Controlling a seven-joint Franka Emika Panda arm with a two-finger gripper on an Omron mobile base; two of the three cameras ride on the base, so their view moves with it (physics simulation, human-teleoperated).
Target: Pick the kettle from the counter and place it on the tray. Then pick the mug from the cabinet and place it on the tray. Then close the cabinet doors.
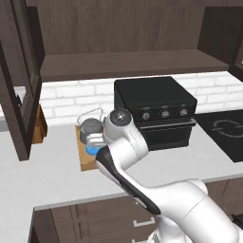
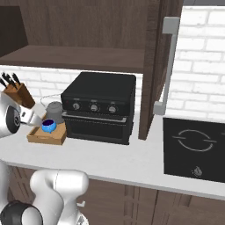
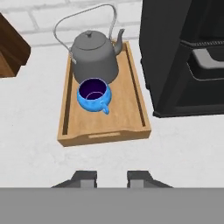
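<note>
Partly arm-hidden tray, mug touching kettle, tool cropped

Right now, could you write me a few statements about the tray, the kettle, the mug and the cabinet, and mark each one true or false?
1. The kettle stands on the tray. True.
2. The mug sits on the cabinet shelf. False: it is on the tray, right beside the kettle.
3. The gripper is shut on the mug. False: its jaws are apart and hold nothing, and the mug stands free.
4. The cabinet doors are open. True: the shelf is exposed.
5. The tray lies on the stove top. False: it is on the counter, beside the black oven.
</note>
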